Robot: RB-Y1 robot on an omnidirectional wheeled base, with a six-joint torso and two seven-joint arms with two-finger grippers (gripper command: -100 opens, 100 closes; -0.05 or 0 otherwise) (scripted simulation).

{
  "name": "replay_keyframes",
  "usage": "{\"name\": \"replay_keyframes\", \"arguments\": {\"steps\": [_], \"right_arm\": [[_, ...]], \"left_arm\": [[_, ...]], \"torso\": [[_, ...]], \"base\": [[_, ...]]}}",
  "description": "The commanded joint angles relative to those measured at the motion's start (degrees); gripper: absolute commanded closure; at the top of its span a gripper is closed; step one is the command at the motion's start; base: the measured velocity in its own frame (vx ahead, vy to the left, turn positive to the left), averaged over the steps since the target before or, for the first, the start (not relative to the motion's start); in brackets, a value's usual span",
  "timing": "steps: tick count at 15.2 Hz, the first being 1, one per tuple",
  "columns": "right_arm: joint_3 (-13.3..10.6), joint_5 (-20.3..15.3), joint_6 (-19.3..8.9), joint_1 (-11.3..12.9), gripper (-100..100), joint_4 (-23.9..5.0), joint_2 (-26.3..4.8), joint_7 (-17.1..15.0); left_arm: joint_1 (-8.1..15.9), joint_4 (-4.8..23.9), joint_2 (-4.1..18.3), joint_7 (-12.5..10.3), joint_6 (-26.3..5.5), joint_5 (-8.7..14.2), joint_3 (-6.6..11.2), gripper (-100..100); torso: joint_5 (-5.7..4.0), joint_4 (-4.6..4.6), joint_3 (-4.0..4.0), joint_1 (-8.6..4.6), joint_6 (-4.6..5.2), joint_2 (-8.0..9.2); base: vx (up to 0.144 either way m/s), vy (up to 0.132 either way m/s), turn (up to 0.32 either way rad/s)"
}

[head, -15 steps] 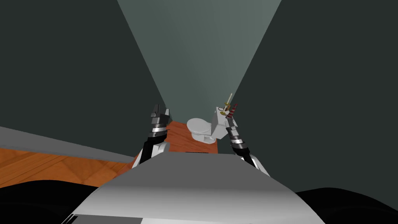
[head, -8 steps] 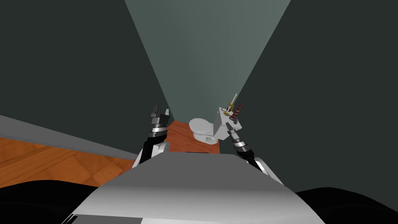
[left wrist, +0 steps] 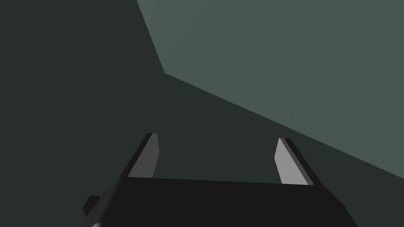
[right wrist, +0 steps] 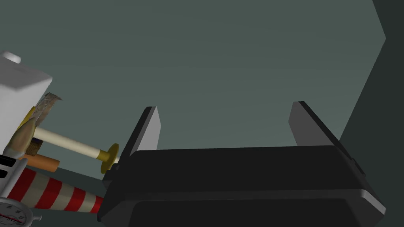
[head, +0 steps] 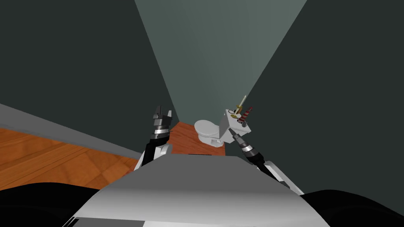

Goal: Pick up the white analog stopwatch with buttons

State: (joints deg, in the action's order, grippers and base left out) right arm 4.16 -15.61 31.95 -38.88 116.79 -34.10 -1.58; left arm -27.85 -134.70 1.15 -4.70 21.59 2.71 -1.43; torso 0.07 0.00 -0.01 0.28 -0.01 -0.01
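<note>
Since a second ago your head camera has swung, so the toilet now sits a little further right in the head view. The right arm has also reached outward, and its gripper tip is now low against the near face of the tank. I cannot tell whether it touches. The left arm is where it was.

Dark grey-green walls close in on both sides of a paler one, and a wooden floor runs off to your left. The white toilet stands in the corner with its lid down and several small things on top of its tank.

The left gripper is raised beside the toilet, well apart from it, with its fingers spread and nothing between them. The right gripper is also spread wide and empty.

Beside its left finger lie a pale blade with a gold guard, a red-and-white striped piece and a short orange stub. All three are partly cut off or overlapping, and what they are is hard to make out.

The stopwatch is just below the striped piece in the right wrist view. Its white dial with fine red marks is sliced by the corner of the right wrist view, but one button shows at its right edge. It lies outside the fingers — off to their left, not between them. In the head view it is too small to pick out with certainty.
</note>
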Motion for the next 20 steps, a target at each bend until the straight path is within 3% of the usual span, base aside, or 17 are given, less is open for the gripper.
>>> {"name": "replay_keyframes", "arguments": {"steps": [1, 6, 7, 9, 10, 12, 13, 15, 16, 18, 19, 20], "right_arm": [[1.2, -1.94, 0.9, -1.2, -100, -2.26, -2.86, -0.02], [2.17, -3.69, 1.47, -2.16, -100, -4.15, -8.3, -0.02], [3.12, -5.48, 2.03, -3.14, -100, -6.09, -10.15, 0.01], [3.12, -5.48, 2.03, -3.14, -100, -6.09, -11.96, 0.01], [4.07, -7.28, 2.57, -4.12, -100, -8.08, -13.57, 0.08], [4.07, -7.28, 2.57, -4.12, -100, -8.08, -15.62, 0.08], [4.98, -9.09, 3.1, -5.11, -100, -10.12, -17.31, 0.19], [4.98, -9.09, 3.1, -5.11, -100, -10.12, -19.25, 0.19], [5.85, -10.91, 3.6, -6.1, -100, -12.21, -20.96, 0.35], [5.85, -10.91, 3.6, -6.1, -100, -12.21, -22.84, 0.35], [6.68, -12.73, 4.08, -7.1, -100, -14.35, -24.66, 0.56], [6.68, -12.73, 4.08, -7.1, -100, -14.35, -25.89, 0.56]], "left_arm": [[0.0, 0.0, 0.0, 0.0, 0.0, 0.0, 0.0, 0], [0.0, 0.0, 0.0, 0.0, 0.0, 0.0, 0.0, 0], [0.0, 0.0, 0.0, 0.0, 0.0, 0.0, 0.0, 0], [0.0, 0.0, 0.0, 0.0, 0.0, 0.0, 0.0, 0], [0.0, 0.0, 0.0, 0.0, 0.0, 0.0, 0.0, 0], [0.0, 0.0, 0.0, 0.0, 0.0, 0.0, 0.0, 0], [0.0, 0.0, 0.0, 0.0, 0.0, 0.0, 0.0, 0], [0.0, 0.0, 0.0, 0.0, 0.0, 0.0, 0.0, 0], [0.0, 0.0, 0.0, 0.0, 0.0, 0.0, 0.0, 0], [0.0, 0.0, 0.0, 0.0, 0.0, 0.0, 0.0, 0], [0.0, 0.0, 0.0, 0.0, 0.0, 0.0, 0.0, 0], [0.0, 0.0, 0.0, 0.0, 0.0, 0.0, 0.0, 0]], "torso": [[0.0, 0.0, 0.0, 0.0, 0.0, 0.0], [0.0, -0.01, -0.02, 0.02, -0.01, -0.03], [0.0, -0.01, -0.02, 0.0, 0.0, -0.03], [0.02, -0.01, -0.01, 0.08, -0.01, -0.02], [0.01, 0.0, -0.01, 0.03, 0.0, -0.01], [0.01, 0.0, -0.01, 0.03, -0.01, -0.02], [0.0, -0.01, -0.01, -0.01, 0.0, -0.02], [0.0, -0.01, -0.02, 0.01, -0.01, -0.03], [0.0, -0.01, -0.02, -0.02, 0.0, -0.03], [0.0, -0.01, -0.01, -0.01, -0.01, -0.02], [-0.01, 0.0, 0.0, -0.06, 0.0, 0.0], [-0.01, 0.0, 0.0, -0.05, -0.01, 0.01]], "base": [[0.001, 0.084, 0.08], [0.013, 0.075, 0.062], [0.013, 0.088, 0.098], [0.011, 0.082, 0.05], [0.008, 0.076, 0.069], [0.016, 0.067, 0.055], [0.011, 0.069, 0.092], [0.017, 0.065, 0.048], [0.016, 0.069, 0.056], [0.007, 0.057, 0.05], [0.007, 0.057, 0.083], [0.011, 0.061, 0.067]]}}
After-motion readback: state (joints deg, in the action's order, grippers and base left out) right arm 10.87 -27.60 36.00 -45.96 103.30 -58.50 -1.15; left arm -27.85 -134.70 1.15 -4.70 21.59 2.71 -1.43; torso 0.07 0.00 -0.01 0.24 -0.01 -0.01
